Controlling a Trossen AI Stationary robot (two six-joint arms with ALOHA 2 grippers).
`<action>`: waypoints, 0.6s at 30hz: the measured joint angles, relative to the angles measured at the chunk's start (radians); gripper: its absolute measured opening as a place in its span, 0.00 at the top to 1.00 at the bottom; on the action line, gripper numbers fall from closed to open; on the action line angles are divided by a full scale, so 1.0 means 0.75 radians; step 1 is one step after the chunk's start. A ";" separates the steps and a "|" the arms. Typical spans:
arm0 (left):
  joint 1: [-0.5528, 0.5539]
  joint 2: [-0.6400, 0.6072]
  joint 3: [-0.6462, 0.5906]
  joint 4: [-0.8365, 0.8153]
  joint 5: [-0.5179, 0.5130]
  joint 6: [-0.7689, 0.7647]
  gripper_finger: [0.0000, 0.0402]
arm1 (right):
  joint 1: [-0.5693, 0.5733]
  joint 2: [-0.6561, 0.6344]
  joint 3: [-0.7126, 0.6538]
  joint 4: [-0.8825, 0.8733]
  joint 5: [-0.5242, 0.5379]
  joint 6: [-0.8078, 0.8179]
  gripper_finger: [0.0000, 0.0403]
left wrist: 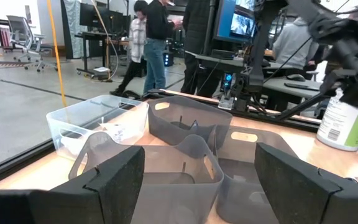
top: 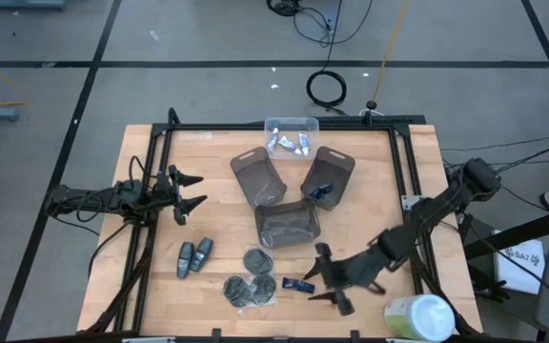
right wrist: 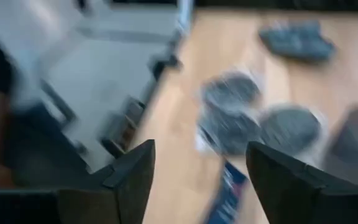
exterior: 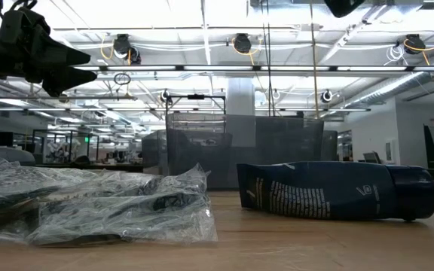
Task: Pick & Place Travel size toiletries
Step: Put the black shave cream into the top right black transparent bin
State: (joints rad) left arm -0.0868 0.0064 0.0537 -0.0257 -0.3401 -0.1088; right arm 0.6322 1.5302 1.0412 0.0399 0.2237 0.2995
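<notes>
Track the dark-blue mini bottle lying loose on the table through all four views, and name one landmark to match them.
High view: the dark-blue mini bottle lies near the front edge, right of the dark-grey round discs.
Low view: it lies on its side at right, close up.
Left wrist view: not in it.
Right wrist view: blurred, at the bottom between the right gripper's fingers.
Shared landmark: the discs, beside it in the high, low and right wrist views.

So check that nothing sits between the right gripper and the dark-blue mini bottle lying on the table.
Nothing visible blocks it. The right gripper, jaws open, hangs well above the dark-blue mini bottle, with only open air between them. The bagged dark-grey discs lie on the bottle's far side from the gripper.
</notes>
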 joint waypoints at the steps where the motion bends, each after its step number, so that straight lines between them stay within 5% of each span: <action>1: 0.000 0.000 0.000 0.000 0.000 0.000 0.26 | 0.005 0.040 0.059 -0.094 0.035 0.017 0.39; 7: 0.000 0.000 0.000 0.000 0.000 0.000 0.26 | 0.007 0.289 0.320 -0.483 0.088 0.142 0.41; 18: 0.001 0.000 0.000 0.000 0.000 0.000 0.26 | 0.006 0.507 0.343 -0.563 0.084 0.248 0.45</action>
State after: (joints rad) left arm -0.0864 0.0067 0.0540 -0.0257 -0.3401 -0.1089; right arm 0.6369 1.9106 1.2987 -0.3826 0.2867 0.4853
